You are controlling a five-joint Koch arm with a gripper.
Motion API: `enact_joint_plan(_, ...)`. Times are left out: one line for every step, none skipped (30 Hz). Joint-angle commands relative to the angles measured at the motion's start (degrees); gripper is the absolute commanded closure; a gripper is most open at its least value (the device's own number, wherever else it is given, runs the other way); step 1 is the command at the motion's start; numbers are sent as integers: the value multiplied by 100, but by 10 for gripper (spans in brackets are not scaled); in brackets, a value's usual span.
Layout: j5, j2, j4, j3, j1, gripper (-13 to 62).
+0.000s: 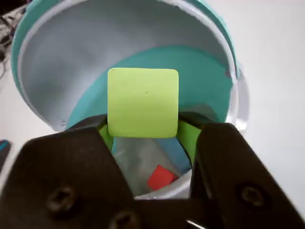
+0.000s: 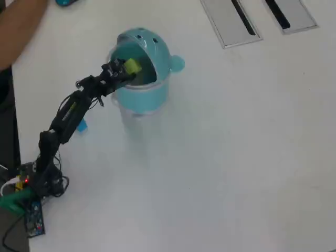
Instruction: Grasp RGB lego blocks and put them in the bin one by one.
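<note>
A yellow-green lego block [image 1: 143,102] sits clamped between my gripper's [image 1: 143,128] two black jaws. It hangs over the open mouth of the light-teal bin [image 1: 200,81]. Down inside the bin lies a red block [image 1: 161,177]. From overhead, the yellow-green block [image 2: 131,66] and my gripper [image 2: 126,71] are at the opening of the bin [image 2: 157,52], whose lid is flipped back. A small blue block [image 2: 81,125] lies on the table to the left of the bin, partly behind the arm.
Two grey panels with black slots [image 2: 231,21] lie at the far edge of the white table [image 2: 236,157]. The arm's base and cables [image 2: 29,189] stand at the left. A person's arm [image 2: 18,26] reaches in at the top left.
</note>
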Motion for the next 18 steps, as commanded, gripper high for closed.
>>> enact_joint_plan(-114,26,-457,-633,-44,388)
enact_joint_plan(-114,-18,-457,-659,-53,388)
enact_joint_plan(-114,-53,-457,-686,-62,388)
enact_joint_plan(-114,-79,-457,-694,-62,388)
enact_joint_plan(-114,-97,-457,-694,-70,388)
enact_joint_plan(-114,-123,-475,-694,-79,388)
enact_joint_plan(-114,-132,-475,-694,-79,380)
enact_joint_plan(-114,-167,-466,-694,-88,339)
enact_joint_plan(-114,-176,-466,-694,-88,317)
enact_joint_plan(-114,-176,-466,-694,-79,317)
enact_joint_plan(-114,-176,-466,-694,-79,316)
enact_joint_plan(-114,-176,-466,-694,-79,315)
enact_joint_plan(-114,-176,-457,-721,-62,301)
enact_joint_plan(-114,-167,-439,-773,-26,301)
enact_joint_plan(-123,-167,-422,-896,9,301)
enact_joint_plan(-132,-167,-413,-1063,26,301)
enact_joint_plan(-141,-158,-360,-1160,18,301)
enact_joint_plan(-141,-132,-352,-1187,-18,301)
